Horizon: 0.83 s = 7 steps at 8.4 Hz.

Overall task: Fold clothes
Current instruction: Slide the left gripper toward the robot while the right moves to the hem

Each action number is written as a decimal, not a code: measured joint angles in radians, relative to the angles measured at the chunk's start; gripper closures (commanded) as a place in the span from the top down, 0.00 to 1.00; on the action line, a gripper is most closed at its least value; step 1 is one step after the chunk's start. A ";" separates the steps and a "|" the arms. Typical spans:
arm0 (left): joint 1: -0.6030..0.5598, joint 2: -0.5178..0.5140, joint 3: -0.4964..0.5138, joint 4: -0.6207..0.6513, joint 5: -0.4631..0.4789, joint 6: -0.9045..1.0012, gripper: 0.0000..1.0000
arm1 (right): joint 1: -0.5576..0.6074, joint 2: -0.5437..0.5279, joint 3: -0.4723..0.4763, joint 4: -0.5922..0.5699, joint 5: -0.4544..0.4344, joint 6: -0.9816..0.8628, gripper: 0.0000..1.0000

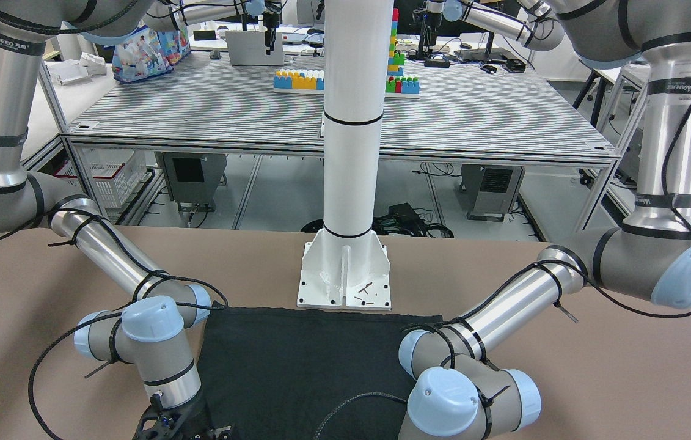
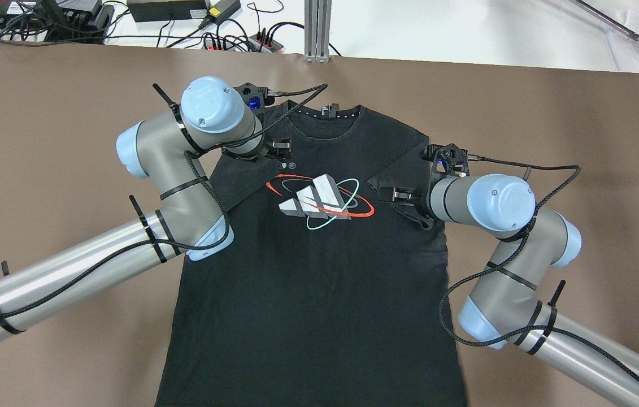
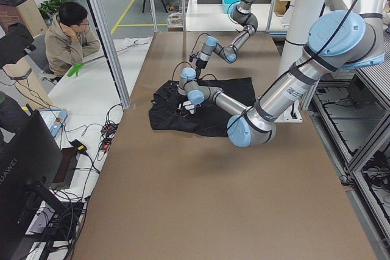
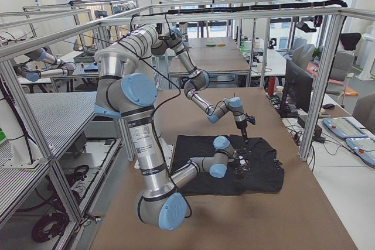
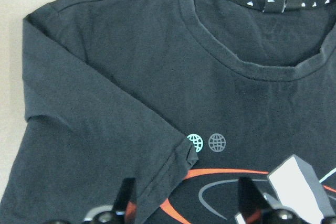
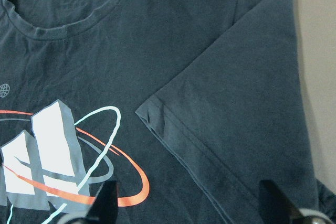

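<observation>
**Garment flat at mid-table, a gripper over each folded sleeve**

In the overhead view the garment (image 2: 313, 294) lies flat on the table (image 2: 42, 169) at centre frame. Its collar (image 2: 325, 133) points to the top edge and its hem runs off the bottom. The left-hand sleeve (image 2: 243, 181) and right-hand sleeve (image 6: 236, 87) lie folded inward onto the chest. The left gripper (image 2: 281, 155) is over the first and the right gripper (image 2: 395, 195) over the second, with the logo (image 2: 319, 198) between them.

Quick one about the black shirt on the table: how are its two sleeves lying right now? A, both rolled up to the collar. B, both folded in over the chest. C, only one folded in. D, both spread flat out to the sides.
B. The left sleeve and the right sleeve of the black shirt each lie folded inward, with their hems on the chest beside the printed logo.
</observation>
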 measured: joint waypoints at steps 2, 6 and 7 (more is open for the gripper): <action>0.044 0.112 -0.167 0.005 0.062 -0.089 1.00 | -0.013 -0.033 0.043 -0.029 -0.035 0.104 0.95; 0.170 0.345 -0.491 0.015 0.163 -0.269 1.00 | -0.107 -0.293 0.436 -0.339 -0.060 0.412 0.95; 0.196 0.360 -0.537 0.019 0.195 -0.322 1.00 | -0.170 -0.363 0.535 -0.393 -0.085 0.538 0.95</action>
